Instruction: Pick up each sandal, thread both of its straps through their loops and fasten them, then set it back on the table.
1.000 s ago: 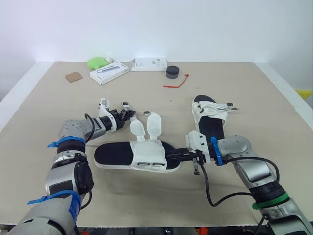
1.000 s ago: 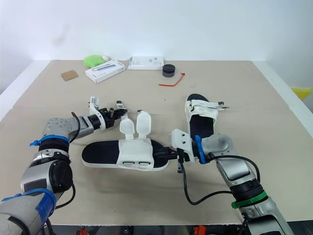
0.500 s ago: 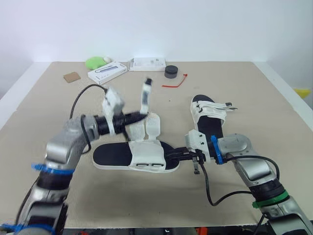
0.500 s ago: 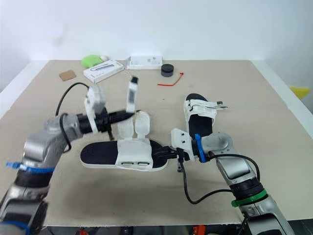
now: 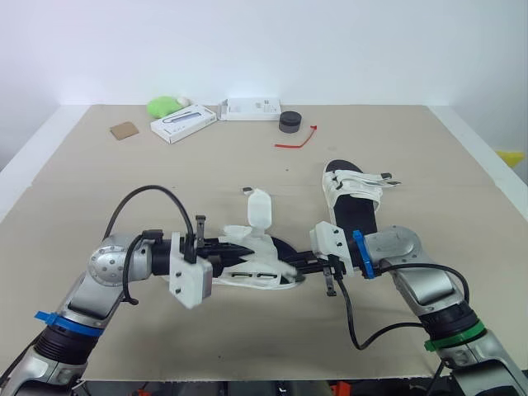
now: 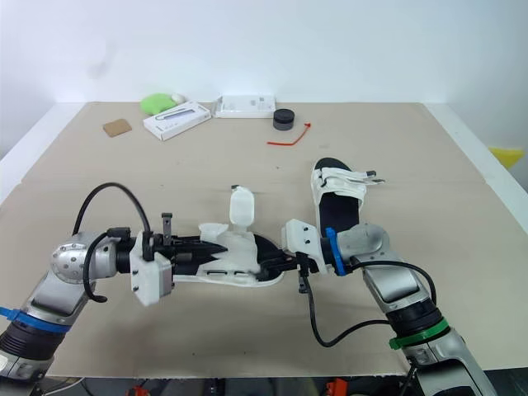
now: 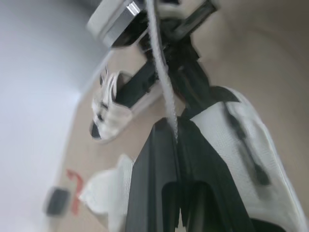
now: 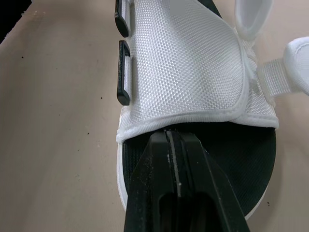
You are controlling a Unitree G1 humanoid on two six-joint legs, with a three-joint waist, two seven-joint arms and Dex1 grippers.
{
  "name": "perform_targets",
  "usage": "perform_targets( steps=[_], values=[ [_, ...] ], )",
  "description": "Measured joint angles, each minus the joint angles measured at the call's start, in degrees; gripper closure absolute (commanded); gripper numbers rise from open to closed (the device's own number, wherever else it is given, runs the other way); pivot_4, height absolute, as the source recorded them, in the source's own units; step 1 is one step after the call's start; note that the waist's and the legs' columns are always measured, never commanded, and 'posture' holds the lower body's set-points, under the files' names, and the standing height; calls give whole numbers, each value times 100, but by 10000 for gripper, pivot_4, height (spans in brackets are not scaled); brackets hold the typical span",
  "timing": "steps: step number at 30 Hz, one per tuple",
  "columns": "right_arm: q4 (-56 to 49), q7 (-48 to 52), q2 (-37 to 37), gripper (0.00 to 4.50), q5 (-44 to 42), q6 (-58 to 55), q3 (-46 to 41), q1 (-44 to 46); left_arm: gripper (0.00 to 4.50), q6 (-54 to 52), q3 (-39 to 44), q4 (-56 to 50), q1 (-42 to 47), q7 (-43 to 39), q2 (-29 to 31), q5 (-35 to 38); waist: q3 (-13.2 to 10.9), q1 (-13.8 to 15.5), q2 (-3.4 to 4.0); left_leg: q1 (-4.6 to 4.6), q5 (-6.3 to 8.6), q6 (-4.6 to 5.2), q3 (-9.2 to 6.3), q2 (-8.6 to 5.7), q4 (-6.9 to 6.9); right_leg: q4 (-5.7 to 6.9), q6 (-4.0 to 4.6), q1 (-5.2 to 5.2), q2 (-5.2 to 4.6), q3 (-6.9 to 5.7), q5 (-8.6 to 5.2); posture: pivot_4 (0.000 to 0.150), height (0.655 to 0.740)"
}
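Right claw (image 5: 293, 266) grips the open sandal (image 5: 262, 264) by its toe (straps (image 5: 259, 206) loose); left claw (image 5: 241, 245), fingers together, pinching one of its straps.

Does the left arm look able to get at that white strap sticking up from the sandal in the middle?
Probably yes. The left claw holds the other strap over the near sandal's upper, and the upright strap stands just past it with nothing in between.
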State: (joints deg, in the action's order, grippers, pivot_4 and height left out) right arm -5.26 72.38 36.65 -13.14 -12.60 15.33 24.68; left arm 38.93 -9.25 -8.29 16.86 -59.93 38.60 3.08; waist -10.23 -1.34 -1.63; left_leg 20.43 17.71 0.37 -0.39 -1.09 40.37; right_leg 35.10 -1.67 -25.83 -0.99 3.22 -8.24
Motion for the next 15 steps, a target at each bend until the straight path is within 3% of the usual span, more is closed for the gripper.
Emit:
perform_targets(
  steps=[7, 10, 11, 13, 14, 15],
  values=[
    [32, 30, -9, 45000, 1, 16, 43, 23, 44317, 701, -2, 326, -88, 88, 227, -47, 0, -1, -1, -2, 3, 6, 6, 5, 0, -1, 0, 0, 1, -1, 0, 1500, 7400],
    [105, 52, -12, 45000, 1, 32, 46, 74, 37027, 742, -1, 326, -88, 116, 289, -25, 0, -1, 0, -3, 4, 7, 7, 6, 0, -1, -1, 0, 1, -2, 1, 1500, 7400],
    [124, 65, -20, 45000, 1, 39, 46, 94, 27732, 751, -1, 326, -88, 127, 309, -16, 0, -1, 0, -3, 4, 8, 7, 7, 0, -1, 0, -1, 2, -2, 1, 1500, 7400],
    [193, 102, -31, 45000, 1, 57, 49, 116, 22967, 744, 3, 319, -102, 176, 356, 56, 0, -2, 0, -3, 5, 8, 8, 9, 0, -1, 0, -1, 3, -2, 1, 1500, 7400],
    [193, 102, -31, 45000, 1, 57, 49, 116, 22967, 744, 3, 319, -102, 176, 356, 56, 0, -2, 0, -3, 5, 8, 8, 9, 0, -1, 0, -1, 3, -2, 1, 1500, 7400],
    [227, 113, -45, 45000, 7, 74, 53, 128, 17888, 659, 11, 243, -180, 210, 447, 227, 0, -6, 0, -3, 6, 10, 11, 12, 0, -1, 1, -2, 4, -2, 1, 1500, 7400]
  ],
)
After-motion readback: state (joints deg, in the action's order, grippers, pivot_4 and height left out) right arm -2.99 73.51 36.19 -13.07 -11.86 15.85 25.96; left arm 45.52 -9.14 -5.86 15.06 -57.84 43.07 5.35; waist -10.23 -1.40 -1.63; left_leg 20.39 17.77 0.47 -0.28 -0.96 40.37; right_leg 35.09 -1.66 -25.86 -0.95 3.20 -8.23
